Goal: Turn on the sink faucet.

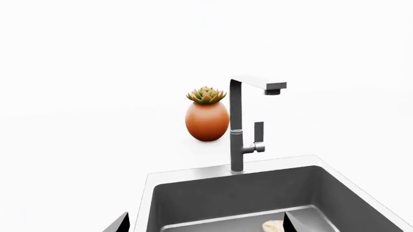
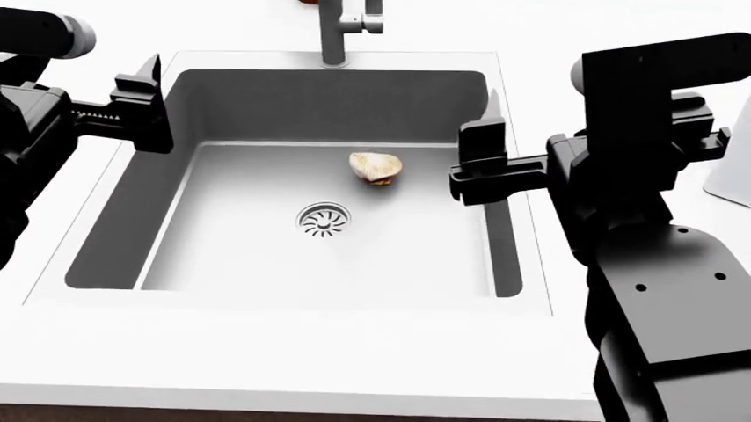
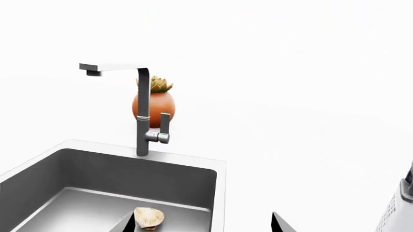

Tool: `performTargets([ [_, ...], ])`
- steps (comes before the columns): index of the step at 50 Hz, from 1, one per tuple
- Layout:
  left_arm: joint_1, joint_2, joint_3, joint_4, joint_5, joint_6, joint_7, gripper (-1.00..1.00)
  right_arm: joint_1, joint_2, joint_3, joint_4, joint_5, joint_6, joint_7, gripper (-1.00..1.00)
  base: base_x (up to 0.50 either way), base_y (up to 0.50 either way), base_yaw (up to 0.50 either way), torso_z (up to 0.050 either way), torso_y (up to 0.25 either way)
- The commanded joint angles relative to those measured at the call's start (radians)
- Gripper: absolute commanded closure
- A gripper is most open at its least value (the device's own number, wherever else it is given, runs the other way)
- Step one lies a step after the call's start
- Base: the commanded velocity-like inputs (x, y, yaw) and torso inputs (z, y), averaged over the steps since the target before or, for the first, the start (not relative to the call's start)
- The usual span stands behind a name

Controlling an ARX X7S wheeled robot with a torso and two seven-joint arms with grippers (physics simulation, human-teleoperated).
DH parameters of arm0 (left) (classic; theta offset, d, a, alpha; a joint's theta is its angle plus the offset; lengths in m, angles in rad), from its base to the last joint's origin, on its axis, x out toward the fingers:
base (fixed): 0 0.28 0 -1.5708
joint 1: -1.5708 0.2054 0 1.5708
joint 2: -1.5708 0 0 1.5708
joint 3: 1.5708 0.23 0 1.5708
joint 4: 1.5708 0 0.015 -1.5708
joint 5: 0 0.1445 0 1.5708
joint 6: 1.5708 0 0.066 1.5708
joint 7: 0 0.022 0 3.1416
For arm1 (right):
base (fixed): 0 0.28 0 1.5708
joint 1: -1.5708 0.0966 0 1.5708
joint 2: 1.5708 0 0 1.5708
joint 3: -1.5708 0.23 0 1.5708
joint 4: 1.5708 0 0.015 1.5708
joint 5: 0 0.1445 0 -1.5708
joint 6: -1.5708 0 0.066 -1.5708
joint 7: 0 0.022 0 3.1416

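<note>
The sink faucet stands upright behind the sink, with its squared spout over the basin and its small lever handle upright on its side. It also shows in the right wrist view, and only its base shows in the head view. My left gripper hovers over the sink's left rim, open and empty. My right gripper hovers over the sink's right rim, open and empty. Both are well short of the faucet.
A beige shell-like object lies on the basin floor near the round drain. A succulent in an orange pot stands behind the faucet. A pale ribbed object sits on the white counter at the right.
</note>
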Motion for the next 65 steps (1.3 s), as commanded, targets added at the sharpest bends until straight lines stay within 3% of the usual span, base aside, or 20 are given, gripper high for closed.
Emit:
performTargets([
  [1,-0.024,-0.002,0.006,-0.06,0.006,0.012,0.01,-1.0,0.011,-0.002,-0.007,0.029,-0.001,-0.016,-0.005,-1.0,0.5,0.0,0.0,0.0,0.0],
  [33,-0.015,-0.008,-0.012,-0.122,-0.008,0.047,0.02,-1.0,-0.011,-0.008,0.001,0.048,0.007,-0.013,0.02,-1.0,0.5,0.01,0.0,0.0,0.001],
  [47,-0.011,-0.019,-0.013,-0.129,-0.011,0.051,0.024,-1.0,0.007,-0.003,0.0,0.035,0.023,0.026,0.022,-1.0,0.12,0.06,0.0,0.0,0.001],
  [54,-0.012,0.004,-0.003,-0.208,0.007,0.12,0.041,-1.0,0.007,-0.004,-0.001,0.034,0.017,0.019,0.032,-1.0,0.3,0.2,0.0,0.0,0.0],
  [65,0.008,-0.003,-0.002,-0.181,0.0,0.108,0.035,-1.0,-0.007,0.001,0.003,0.035,0.019,0.007,0.034,-1.0,0.45,0.2,0.0,0.0,0.002],
])
